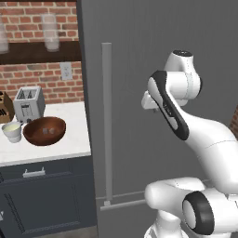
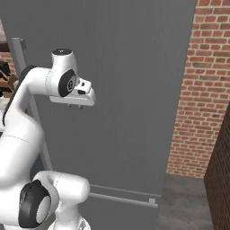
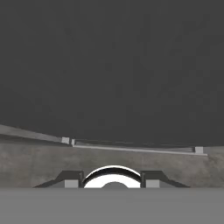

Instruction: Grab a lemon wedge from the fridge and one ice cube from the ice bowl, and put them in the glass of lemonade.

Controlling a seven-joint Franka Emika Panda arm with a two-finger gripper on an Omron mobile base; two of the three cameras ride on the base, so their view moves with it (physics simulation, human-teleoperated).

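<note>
On the counter at far left, the cup (image 1: 12, 131) of lemonade sits just left of the brown ice bowl (image 1: 44, 130), in front of the toaster (image 1: 29, 104). Right of them the fridge (image 1: 139, 56) is shut, so the lemon wedge is hidden inside. Its long bar handle (image 1: 107, 121) runs down the door's left edge. The gripper (image 2: 75, 106) hangs in front of the door, right of that handle, pointing down with nothing in it; its jaws stand open. To open well, it should probably swing left, turn to face the bar, straddle it at mid-height, close, then pull along the door's arc.
</note>
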